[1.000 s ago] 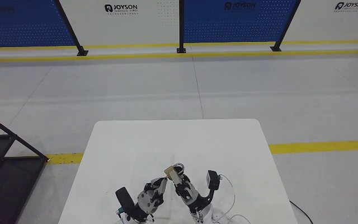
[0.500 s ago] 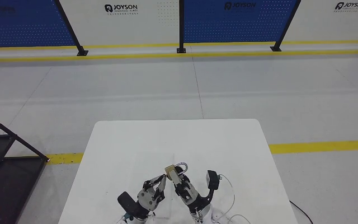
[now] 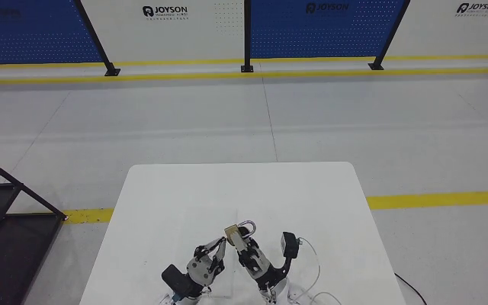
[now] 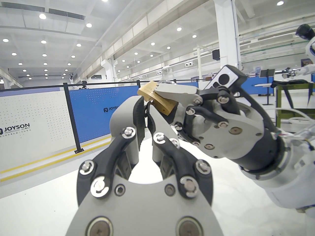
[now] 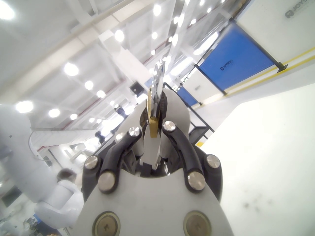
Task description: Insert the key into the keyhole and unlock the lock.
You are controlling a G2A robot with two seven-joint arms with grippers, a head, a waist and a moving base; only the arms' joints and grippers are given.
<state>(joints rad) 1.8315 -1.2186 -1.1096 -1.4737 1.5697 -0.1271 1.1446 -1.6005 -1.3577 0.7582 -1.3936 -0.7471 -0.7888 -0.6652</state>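
Note:
A brass padlock (image 3: 231, 232) with a silver shackle (image 3: 245, 226) is held above the near part of the white table (image 3: 305, 198). My right gripper (image 3: 237, 241) is shut on the lock's body; the right wrist view shows the padlock (image 5: 153, 126) between the fingers, with the shackle (image 5: 157, 79) sticking out past them. My left gripper (image 3: 221, 244) sits just left of the lock with its tips against it. In the left wrist view its jaws are nearly together on a small dark key (image 4: 148, 104) that meets the padlock (image 4: 157, 96) from below.
White cables (image 3: 309, 290) trail near the right arm at the table's near edge. Beyond the table lie grey floor, yellow floor lines (image 3: 427, 200) and blue and white barrier panels (image 3: 320, 27). A dark frame (image 3: 23, 198) stands left of the table.
The shackle now stands out as a fuller ring beside the lock body. The left gripper has turned slightly in place. Both grips are unchanged.

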